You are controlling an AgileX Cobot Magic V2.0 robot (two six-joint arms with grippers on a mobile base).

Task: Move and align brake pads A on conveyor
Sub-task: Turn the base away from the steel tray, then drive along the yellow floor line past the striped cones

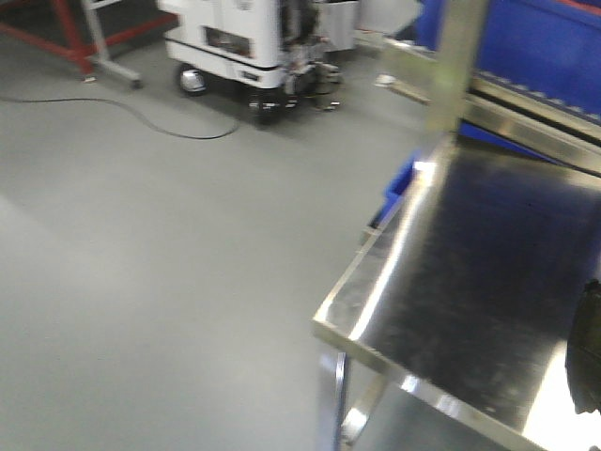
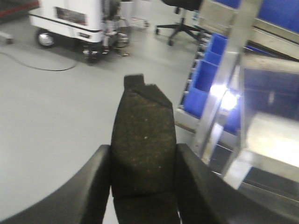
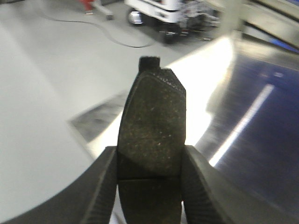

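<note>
In the left wrist view, my left gripper (image 2: pixel 142 148) is shut on a dark-grey brake pad (image 2: pixel 142 109). The pad stands lengthwise between the fingers with its end tab pointing away, held over the grey floor beside the rack. In the right wrist view, my right gripper (image 3: pixel 149 149) is shut on a second brake pad (image 3: pixel 152 105), with its groove at the fingertips, above the corner of the shiny steel table (image 3: pixel 261 121). The conveyor and the other pads are out of view.
The steel table (image 1: pixel 470 282) fills the right of the front view, and the brake pad in my right gripper sits at its right edge. A roller rack with blue bins (image 2: pixel 205 74) stands behind it. A white wheeled machine (image 1: pixel 235 42) and a floor cable (image 1: pixel 141 113) lie beyond.
</note>
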